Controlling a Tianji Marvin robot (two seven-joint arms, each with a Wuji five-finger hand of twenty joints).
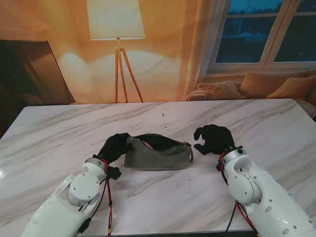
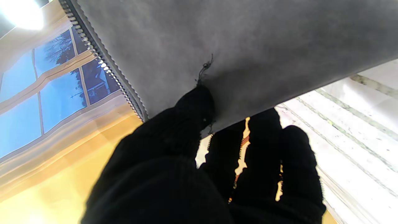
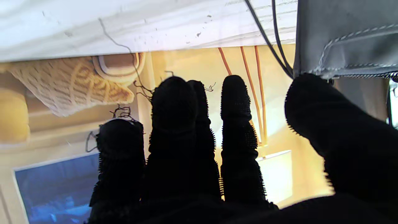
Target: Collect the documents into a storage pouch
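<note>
A grey zip pouch lies in the middle of the marble table, its mouth gaping open. A thin pink edge shows inside near its left end; I cannot tell what it is. My left hand grips the pouch's left end, and in the left wrist view the thumb presses on the grey fabric beside the zip teeth. My right hand hovers open just right of the pouch's right end. Its fingers are spread, and the thumb is close to the pouch corner and its dark cord.
Beyond the table's far edge stand a tripod floor lamp, a dark screen at the left and a sofa with cushions under the window at the right. White marble surrounds the pouch on all sides.
</note>
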